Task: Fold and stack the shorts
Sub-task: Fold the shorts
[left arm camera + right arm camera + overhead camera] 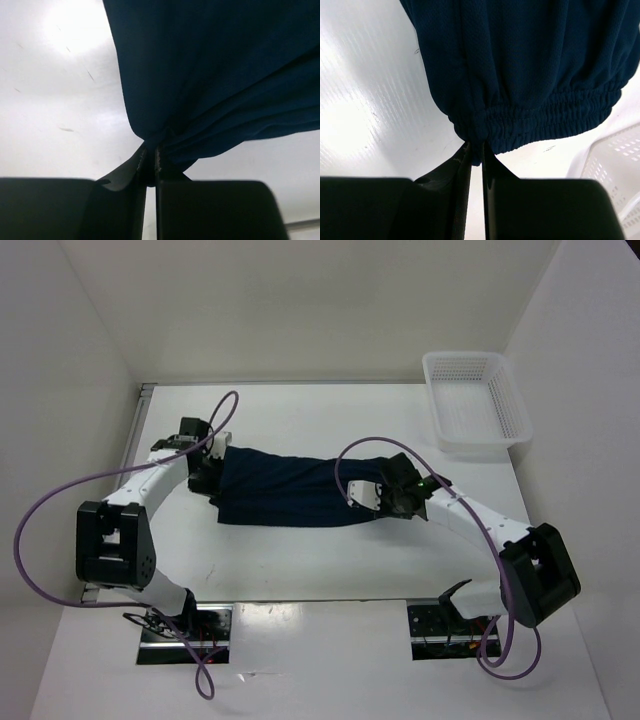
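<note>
Presently, the left gripper (151,156) is clenched on a gathered edge of the navy shorts (290,492). The right gripper (475,149) is clenched on the elastic waistband (545,117). The shorts span between both grippers over the middle of the white table (330,575). A white mesh basket (475,400) stands far right, apart from the shorts.

No words to read, no numbers, no labels, no brand marks, no signs, nothing written in any view
</note>
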Available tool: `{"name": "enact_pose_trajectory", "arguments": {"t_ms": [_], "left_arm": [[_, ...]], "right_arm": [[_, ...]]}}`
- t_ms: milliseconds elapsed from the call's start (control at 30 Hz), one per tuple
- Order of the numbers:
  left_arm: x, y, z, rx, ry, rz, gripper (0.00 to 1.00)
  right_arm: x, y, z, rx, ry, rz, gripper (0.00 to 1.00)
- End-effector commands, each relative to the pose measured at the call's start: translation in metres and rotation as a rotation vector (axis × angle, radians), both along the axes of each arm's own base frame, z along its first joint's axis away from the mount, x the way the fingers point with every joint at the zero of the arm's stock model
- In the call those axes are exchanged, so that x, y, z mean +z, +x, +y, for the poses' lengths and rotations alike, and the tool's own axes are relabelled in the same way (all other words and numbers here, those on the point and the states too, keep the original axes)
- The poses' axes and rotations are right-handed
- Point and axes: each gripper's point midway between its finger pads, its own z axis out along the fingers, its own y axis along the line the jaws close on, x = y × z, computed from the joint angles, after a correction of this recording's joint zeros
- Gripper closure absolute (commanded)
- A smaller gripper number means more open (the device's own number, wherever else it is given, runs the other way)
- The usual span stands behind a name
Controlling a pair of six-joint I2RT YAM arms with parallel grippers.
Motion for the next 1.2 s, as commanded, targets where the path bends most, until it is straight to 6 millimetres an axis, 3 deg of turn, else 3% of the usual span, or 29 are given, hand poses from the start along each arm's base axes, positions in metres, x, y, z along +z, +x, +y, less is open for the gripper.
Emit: {"name": "enact_pose_trajectory", "arguments": {"t_ms": [0,100,200,333,467,600,667,700,867,933,1100,1167], "left_arm": [[-0.020,-0.026,0.002,0.002,-0.003,0.111,0.86],[-0.033,-0.020,0.000,-0.002,-0.011,0.116,0.68],[-0.032,-0.013,0.000,-0.002,-0.012,0.107,0.60],[-0.033,-0.019,-0.005,-0.010,-0.035,0.129,0.59],[-0.035,-0.027,-0.009,-0.023,-0.045,0.159,0.69],[-0.030,-0.023,-0.009,-0.023,-0.046,0.140,0.69],[-0.024,-0.018,-0.008,-0.021,-0.038,0.116,0.55],[-0.021,-0.012,-0.007,-0.018,-0.031,0.096,0.53],[-0.011,-0.004,-0.006,-0.015,-0.024,0.049,0.53],[-0.014,-0.010,-0.005,-0.015,-0.023,0.069,0.58],[-0.018,-0.015,-0.005,-0.015,-0.022,0.089,0.94],[-0.012,-0.014,-0.005,-0.015,-0.023,0.078,1.00]], "right_arm": [[0.010,0.008,-0.001,-0.017,0.015,-0.070,0.85],[0.009,0.009,0.004,-0.007,0.029,-0.060,0.85],[0.009,0.009,0.004,-0.007,0.030,-0.060,0.83],[0.008,0.007,0.003,-0.007,0.025,-0.052,0.83],[0.004,0.003,0.000,-0.007,0.021,-0.044,0.83],[0.004,0.003,0.000,-0.007,0.021,-0.044,0.83],[0.004,0.003,0.000,0.001,0.016,-0.045,0.83],[0.004,0.003,0.000,0.001,0.016,-0.045,0.83],[0.004,0.003,0.000,0.001,0.016,-0.045,0.83],[0.005,0.004,-0.001,-0.004,0.009,-0.049,0.83],[0.005,0.004,-0.001,0.005,0.005,-0.051,0.83],[0.008,0.007,0.000,0.004,0.010,-0.059,0.83]]}}
